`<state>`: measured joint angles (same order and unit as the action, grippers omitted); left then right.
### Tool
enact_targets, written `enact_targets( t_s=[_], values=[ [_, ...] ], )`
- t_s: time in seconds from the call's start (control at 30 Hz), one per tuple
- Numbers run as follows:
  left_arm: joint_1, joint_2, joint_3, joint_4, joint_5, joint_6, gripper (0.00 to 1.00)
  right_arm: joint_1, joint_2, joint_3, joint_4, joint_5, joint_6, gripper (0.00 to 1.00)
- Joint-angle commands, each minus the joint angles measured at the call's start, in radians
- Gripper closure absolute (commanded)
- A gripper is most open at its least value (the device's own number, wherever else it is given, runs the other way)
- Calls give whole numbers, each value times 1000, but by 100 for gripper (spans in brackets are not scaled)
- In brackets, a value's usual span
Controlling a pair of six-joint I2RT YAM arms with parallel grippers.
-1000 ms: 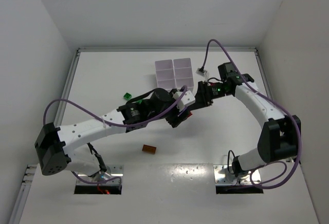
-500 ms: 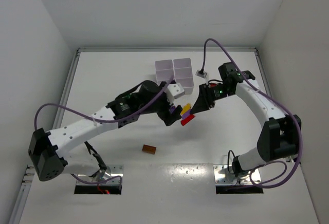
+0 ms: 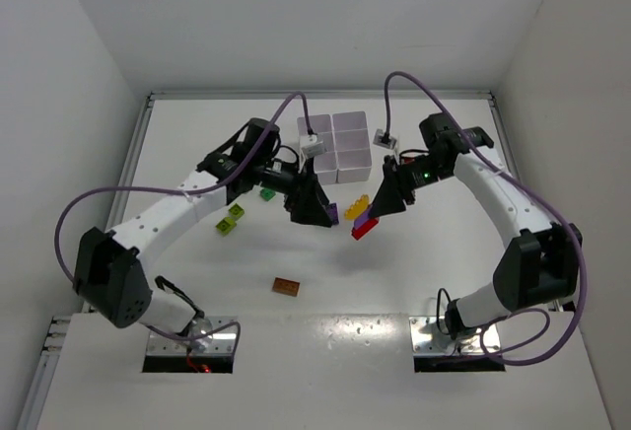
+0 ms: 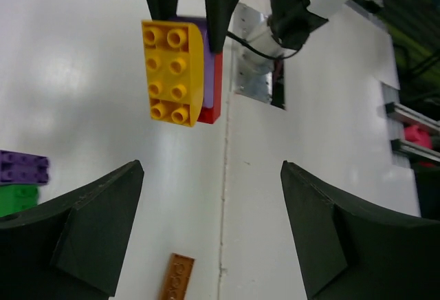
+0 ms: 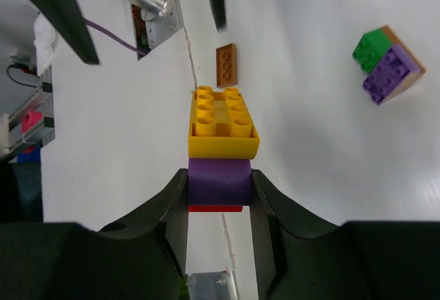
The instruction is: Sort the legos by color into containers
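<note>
Left fingers (image 4: 82, 231): I see them spread wide and empty, facing the stack.
Right fingers (image 5: 165, 221): I have them clamped on the purple brick of the yellow-purple-red stack (image 5: 221, 131).
Tray (image 3: 333, 144): beyond both fingertips, untouched.

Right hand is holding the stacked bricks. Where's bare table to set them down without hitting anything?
Bare: the near-right table, between the orange-brown plate and the right arm. Also far-left, beyond the left arm. Crowded: just before the tray, where left hand, right hand with its stack, a green brick and lime bricks sit close.
</note>
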<state>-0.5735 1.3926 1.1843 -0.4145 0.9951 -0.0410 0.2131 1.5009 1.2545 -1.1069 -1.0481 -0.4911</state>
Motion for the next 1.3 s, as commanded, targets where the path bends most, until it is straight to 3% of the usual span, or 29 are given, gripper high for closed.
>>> enact_targets(
  t_s=[0.0,0.47,0.73,0.8,0.87,0.9,1.1,1.27],
  values=[
    [24,48,41,8,197,-34,14,22,-34,78,9,-49,-69,100],
    [-20,174,204,8,120,4,20,144,-16,121,45,-27,-60,100],
    [-29,217,193,8,154,-5,20,154,-7,152,76,-27,-23,100],
    [-39,226,184,8,145,-5,26,154,2,152,76,-18,-23,100],
    [-39,226,184,8,145,-5,40,154,2,161,76,-18,-23,100],
    [-39,226,193,8,145,-5,53,154,2,161,76,-18,-23,100],
    [-29,235,202,8,169,4,88,154,-8,74,36,63,-108,100],
    [39,168,172,42,180,4,94,129,-54,-42,4,129,-198,100]
  ],
)
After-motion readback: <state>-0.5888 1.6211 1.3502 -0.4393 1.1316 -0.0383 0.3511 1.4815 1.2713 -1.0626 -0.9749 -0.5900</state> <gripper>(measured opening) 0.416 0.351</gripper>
